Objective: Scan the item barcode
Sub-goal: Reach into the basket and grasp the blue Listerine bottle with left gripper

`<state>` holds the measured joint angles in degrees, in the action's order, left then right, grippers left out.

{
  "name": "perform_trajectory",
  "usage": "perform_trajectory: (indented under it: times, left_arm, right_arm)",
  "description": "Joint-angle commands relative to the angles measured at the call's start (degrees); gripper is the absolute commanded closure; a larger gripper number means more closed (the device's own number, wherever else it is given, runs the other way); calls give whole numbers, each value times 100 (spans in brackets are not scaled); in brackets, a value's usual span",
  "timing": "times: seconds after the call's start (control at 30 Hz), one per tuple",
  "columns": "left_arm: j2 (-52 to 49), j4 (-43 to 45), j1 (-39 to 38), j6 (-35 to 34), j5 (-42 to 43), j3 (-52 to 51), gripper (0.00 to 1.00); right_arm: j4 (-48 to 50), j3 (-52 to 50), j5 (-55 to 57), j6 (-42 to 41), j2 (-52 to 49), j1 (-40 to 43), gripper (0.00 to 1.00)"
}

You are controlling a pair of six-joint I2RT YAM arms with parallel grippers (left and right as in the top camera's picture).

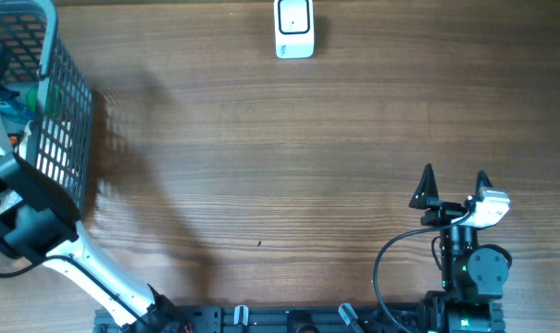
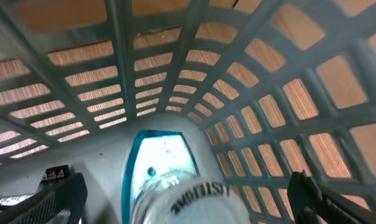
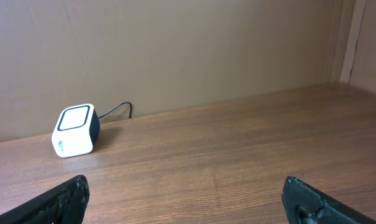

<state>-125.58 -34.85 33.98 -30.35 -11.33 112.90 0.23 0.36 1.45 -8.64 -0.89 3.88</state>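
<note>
Grey plastic lattice of the basket (image 1: 68,111) fills my left wrist view. The left hand (image 2: 186,183) is down inside it, released, jaws spread wide with nothing between them. The item (image 2: 194,202), a clear round-topped container with printed lettering, lies directly below, between the two fingers but not touching either. It lies against a teal-rimmed pack (image 2: 160,152); whether the two are one object I cannot tell.

To do the pick well, I judge the hand should descend straight, keep both fingers clear of the basket wall, and close across the container's round body, not on the pack behind it. A grip that leaves the printed side uncovered would spare a re-grasp at the scanner (image 1: 293,28), which stands at the far edge of the table (image 1: 261,157), well apart from the basket.

The right hand (image 1: 454,180) hovers released and empty over the near right of the table.

Count: one basket, one scanner, two hands, and at least one item; the rest of the basket's contents are too hidden to count.
</note>
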Motion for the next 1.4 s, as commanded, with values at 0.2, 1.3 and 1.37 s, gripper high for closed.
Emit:
perform_trajectory:
  times: [0.2, 1.3, 1.37]
  left_arm:
    - [-356, 85, 35, -35, -164, 68, 41]
    - [-468, 87, 203, -15, -374, 68, 73]
    - [-468, 79, 203, -15, -374, 68, 76]
  right_arm:
    - [17, -7, -94, 114, 28, -17, 0]
    - [17, -7, -96, 111, 24, -17, 0]
    - [17, -7, -94, 111, 24, -17, 0]
